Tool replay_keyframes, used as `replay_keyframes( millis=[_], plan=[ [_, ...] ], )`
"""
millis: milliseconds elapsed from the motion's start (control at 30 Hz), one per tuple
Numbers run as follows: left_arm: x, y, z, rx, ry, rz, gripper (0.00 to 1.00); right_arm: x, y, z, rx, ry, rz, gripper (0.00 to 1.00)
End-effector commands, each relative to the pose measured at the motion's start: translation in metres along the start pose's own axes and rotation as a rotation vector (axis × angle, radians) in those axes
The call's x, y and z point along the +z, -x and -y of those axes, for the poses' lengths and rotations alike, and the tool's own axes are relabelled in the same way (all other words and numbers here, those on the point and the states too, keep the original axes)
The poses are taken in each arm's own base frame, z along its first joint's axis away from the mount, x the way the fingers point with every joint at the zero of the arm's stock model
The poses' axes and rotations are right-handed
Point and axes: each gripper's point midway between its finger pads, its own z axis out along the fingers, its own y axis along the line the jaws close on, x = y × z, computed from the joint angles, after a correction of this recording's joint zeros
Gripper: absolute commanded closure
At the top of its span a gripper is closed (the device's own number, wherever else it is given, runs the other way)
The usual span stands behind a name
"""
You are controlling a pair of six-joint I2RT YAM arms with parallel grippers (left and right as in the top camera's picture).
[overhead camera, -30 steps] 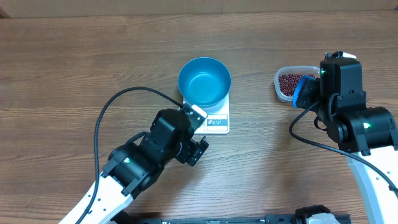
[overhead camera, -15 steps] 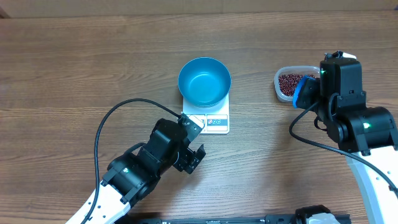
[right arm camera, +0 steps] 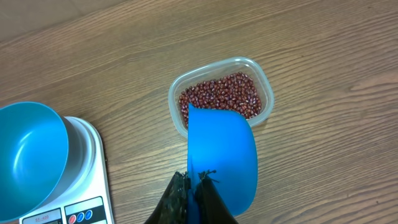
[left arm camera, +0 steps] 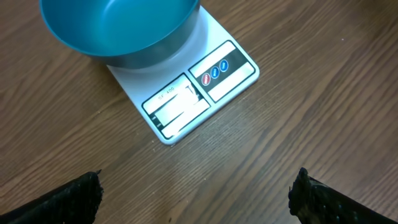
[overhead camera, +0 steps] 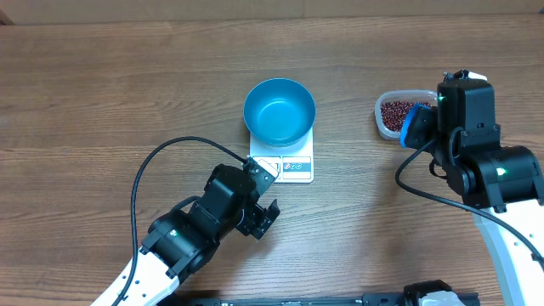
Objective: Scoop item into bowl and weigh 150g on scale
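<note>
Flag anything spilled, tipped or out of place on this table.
Nothing stands out. The teal bowl sits upright and empty on the scale, the beans are all inside their clear tub, and none lie on the table.

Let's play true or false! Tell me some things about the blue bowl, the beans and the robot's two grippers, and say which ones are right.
1. The bowl sits on the scale. True.
2. The bowl has beans in it. False: it is empty; the beans are in the clear tub.
3. The right gripper holds the blue scoop. True.
4. The left gripper is squeezing the scale. False: it is open and holds nothing.
</note>
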Motion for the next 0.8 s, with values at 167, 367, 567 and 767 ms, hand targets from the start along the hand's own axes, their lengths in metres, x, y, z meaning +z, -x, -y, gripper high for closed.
replay_keyframes(
  millis=[167, 367, 567, 767],
  plan=[
    [-0.001, 0.013, -0.004, 0.003, 0.021, 0.067, 0.0, -0.008, 0.01, -0.002, 0.021, 0.021, 0.029, 0.96],
    [0.001, 0.009, -0.01, -0.015, 0.037, 0.056, 0.0, -0.008, 0.01, -0.002, 0.021, 0.022, 0.029, 0.96],
    [0.003, 0.008, -0.013, -0.045, 0.03, 0.057, 0.0, -0.008, 0.01, -0.002, 0.021, 0.022, 0.029, 0.96],
    [0.003, 0.011, -0.008, -0.044, 0.0, 0.071, 0.0, -0.008, 0.01, -0.002, 0.022, 0.022, 0.03, 0.96]
  ],
)
